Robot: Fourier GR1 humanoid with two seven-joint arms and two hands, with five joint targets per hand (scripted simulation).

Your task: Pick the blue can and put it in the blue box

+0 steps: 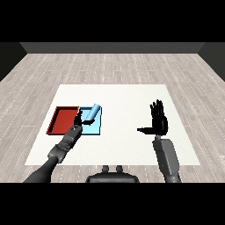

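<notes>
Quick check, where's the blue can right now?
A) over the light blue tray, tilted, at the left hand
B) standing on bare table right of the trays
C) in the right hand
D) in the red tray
A: the blue can sits tilted over the light blue tray at the left hand, while the right hand is open and apart from it, and the red tray holds no can.

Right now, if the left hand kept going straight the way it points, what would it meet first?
The left hand reaches up and forward over the light blue tray, right at the blue can lying tilted there. The can seems to be first in line; whether they already touch is unclear.
</notes>
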